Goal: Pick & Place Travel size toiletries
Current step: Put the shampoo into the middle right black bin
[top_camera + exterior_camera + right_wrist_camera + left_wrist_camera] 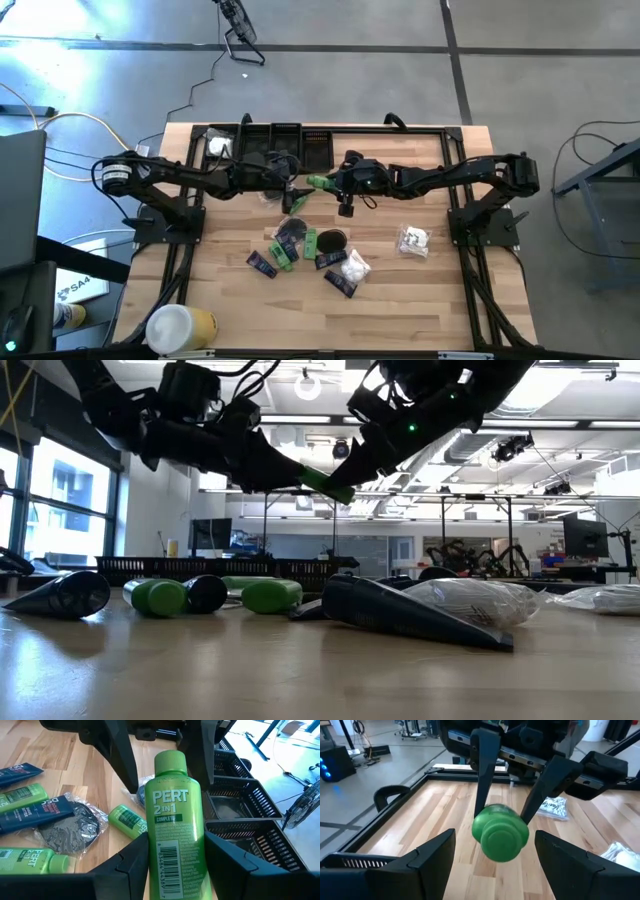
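The right claw (175, 865) grips a green bottle (172, 820) (reading "PERT 2in1 COMPLETE"); left claw (495, 855) gapes empty.

Glossy green plastic bottle (174, 827) with ribbed cap, above a pale wooden table (440, 300). Crinkled clear-plastic packets (412, 240) lie on the table.

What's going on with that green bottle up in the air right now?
Right tool shut on green bottle, held above table. Left tool open, fingers either side of bottle's cap, not gripping. Nothing in the way; other toiletries lie below.
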Robot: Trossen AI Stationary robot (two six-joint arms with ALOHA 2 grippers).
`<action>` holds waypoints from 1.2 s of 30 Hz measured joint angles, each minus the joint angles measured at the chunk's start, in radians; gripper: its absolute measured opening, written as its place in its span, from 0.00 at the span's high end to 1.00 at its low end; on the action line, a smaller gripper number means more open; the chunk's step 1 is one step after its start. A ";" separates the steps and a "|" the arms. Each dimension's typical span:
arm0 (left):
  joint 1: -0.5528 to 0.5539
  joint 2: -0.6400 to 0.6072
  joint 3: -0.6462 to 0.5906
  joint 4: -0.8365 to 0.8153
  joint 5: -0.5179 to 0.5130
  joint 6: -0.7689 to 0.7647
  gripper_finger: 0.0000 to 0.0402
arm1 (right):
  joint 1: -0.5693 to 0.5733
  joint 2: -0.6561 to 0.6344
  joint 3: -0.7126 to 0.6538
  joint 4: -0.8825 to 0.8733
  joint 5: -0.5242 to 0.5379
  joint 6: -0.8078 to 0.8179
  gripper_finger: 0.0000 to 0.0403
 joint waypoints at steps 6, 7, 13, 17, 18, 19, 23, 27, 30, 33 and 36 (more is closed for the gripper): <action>0.000 -0.012 0.000 -0.040 0.019 -0.008 0.33 | 0.000 0.000 0.000 -0.024 0.000 0.000 0.59; 0.000 -0.011 0.000 -0.047 0.019 -0.019 0.33 | 0.000 0.000 0.000 -0.029 0.000 0.000 0.59; 0.000 -0.012 0.000 -0.044 0.019 -0.021 0.33 | 0.000 0.000 0.000 -0.054 0.000 0.003 0.59; 0.000 -0.012 0.000 -0.044 0.019 -0.021 0.33 | 0.000 0.000 0.000 -0.058 0.000 0.005 0.59; 0.000 -0.012 0.000 -0.044 0.019 -0.021 0.33 | 0.000 0.000 0.000 -0.058 0.000 0.005 0.59; 0.000 -0.012 0.000 -0.044 0.019 -0.021 0.33 | 0.000 0.000 0.000 -0.058 0.000 0.005 0.59; 0.000 -0.012 0.000 -0.044 0.018 -0.024 0.33 | 0.000 0.000 0.000 -0.051 -0.004 0.006 0.59; 0.000 -0.012 0.000 -0.044 0.019 -0.024 0.33 | 0.000 0.000 0.000 -0.051 -0.032 0.008 0.59; 0.000 -0.012 0.000 -0.044 0.018 -0.025 0.33 | 0.000 0.000 0.000 -0.050 -0.033 0.008 0.59; 0.000 -0.012 0.000 -0.043 0.018 -0.025 0.33 | 0.000 0.000 0.000 -0.049 -0.033 0.008 0.59; 0.000 -0.012 0.000 -0.043 0.018 -0.025 0.33 | 0.000 0.000 0.000 -0.041 -0.033 0.008 0.59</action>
